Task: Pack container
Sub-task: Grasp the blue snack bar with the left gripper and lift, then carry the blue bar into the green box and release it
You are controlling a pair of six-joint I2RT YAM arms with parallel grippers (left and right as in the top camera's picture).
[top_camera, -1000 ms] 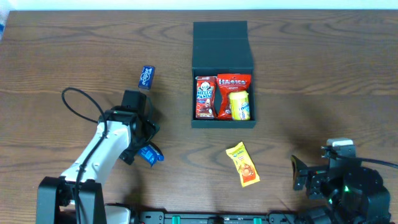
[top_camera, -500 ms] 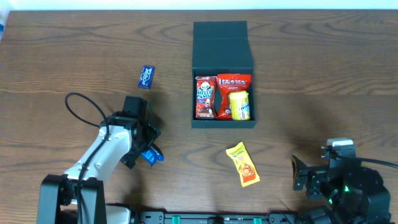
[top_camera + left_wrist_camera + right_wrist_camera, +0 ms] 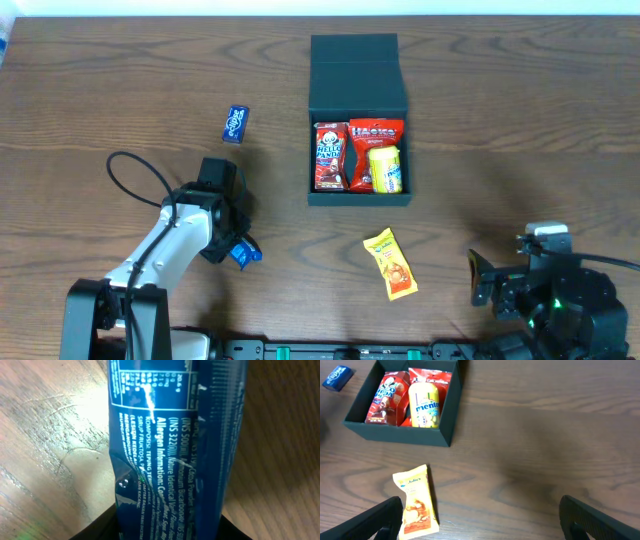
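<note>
The container seen from overhead sits mid-table, lid back for packing, my left gripper down on a blue packet; the left wrist view is all packet, so I cannot tell if I've clamped it; the right wrist view shows my right gripper spread wide, empty.

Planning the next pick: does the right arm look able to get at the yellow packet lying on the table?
Probably yes. The right pincer stands open and empty, and the yellow packet lies flat on bare table ahead of it, short of the container, with nothing between them.
</note>
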